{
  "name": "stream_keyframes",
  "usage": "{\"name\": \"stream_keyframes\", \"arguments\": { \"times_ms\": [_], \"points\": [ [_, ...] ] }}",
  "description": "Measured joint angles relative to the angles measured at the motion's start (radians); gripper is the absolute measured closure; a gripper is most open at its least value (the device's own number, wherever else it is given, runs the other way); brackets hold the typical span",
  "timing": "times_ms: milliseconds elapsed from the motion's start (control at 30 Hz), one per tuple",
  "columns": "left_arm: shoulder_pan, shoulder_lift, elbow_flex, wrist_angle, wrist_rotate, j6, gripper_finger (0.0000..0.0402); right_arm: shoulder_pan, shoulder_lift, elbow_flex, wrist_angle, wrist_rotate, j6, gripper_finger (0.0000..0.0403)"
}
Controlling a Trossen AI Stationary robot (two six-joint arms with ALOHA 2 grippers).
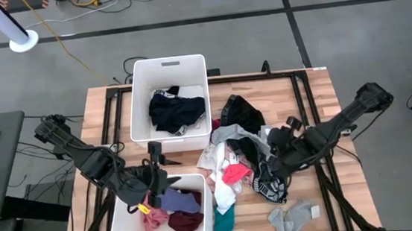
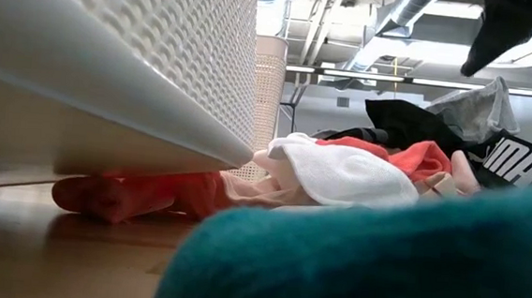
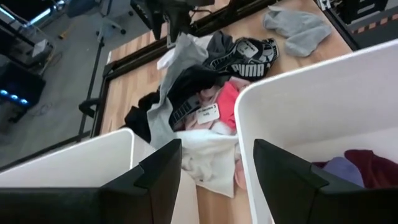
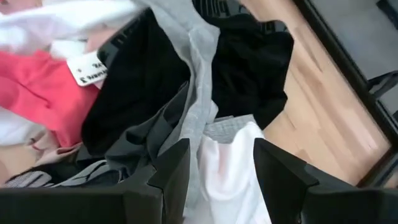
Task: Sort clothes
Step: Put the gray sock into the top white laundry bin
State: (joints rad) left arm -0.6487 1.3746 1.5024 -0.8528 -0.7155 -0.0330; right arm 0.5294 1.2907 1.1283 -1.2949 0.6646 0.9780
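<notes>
The clothes lie in a loose pile (image 1: pixel 239 154) on the wooden table (image 1: pixel 317 98), with black, white, grey and pink pieces mixed. My right gripper (image 1: pixel 269 157) (image 4: pixel 225 171) is low over the pile's right side, open and slanting down. A white fold (image 4: pixel 227 163) and a grey strip (image 4: pixel 202 81) lie between its fingers. My left gripper (image 1: pixel 165 180) (image 3: pixel 217 177) hangs open and bare over the far rim of the near bin (image 1: pixel 196 178), facing the pile. A teal garment (image 1: pixel 223 222) and grey socks (image 1: pixel 293 216) lie at the near edge. My right gripper has one finger (image 4: pixel 171 171) on either side of the white fold, coming from above at a slant. Whether the fingers touch the cloth I cannot tell. The fold rests on the pile.
The far white bin (image 1: pixel 136 99) holds black clothes (image 1: pixel 176 111). The near bin holds purple, maroon and pink pieces (image 1: pixel 177 211). A black and white garment (image 1: pixel 272 184) lies on the pile's near right. Bare wood shows at the table's right (image 1: pixel 321 188).
</notes>
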Motion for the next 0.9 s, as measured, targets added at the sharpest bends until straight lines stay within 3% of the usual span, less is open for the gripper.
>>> {"name": "stream_keyframes", "arguments": {
  "times_ms": [333,733,900],
  "points": [
    [0.0,0.0,-0.002,-0.051,0.003,-0.071,0.0207,-0.078,0.0,-0.068,0.183,-0.093,-0.093,0.0211],
    [0.0,0.0,-0.002,-0.056,0.002,-0.103,0.0207,-0.147,0.0,-0.153,0.247,-0.17,-0.107,0.0212],
    [0.0,0.001,-0.002,-0.056,0.002,-0.103,0.0207,-0.149,-0.001,-0.166,0.27,-0.178,-0.125,0.0253]
  ]
}}
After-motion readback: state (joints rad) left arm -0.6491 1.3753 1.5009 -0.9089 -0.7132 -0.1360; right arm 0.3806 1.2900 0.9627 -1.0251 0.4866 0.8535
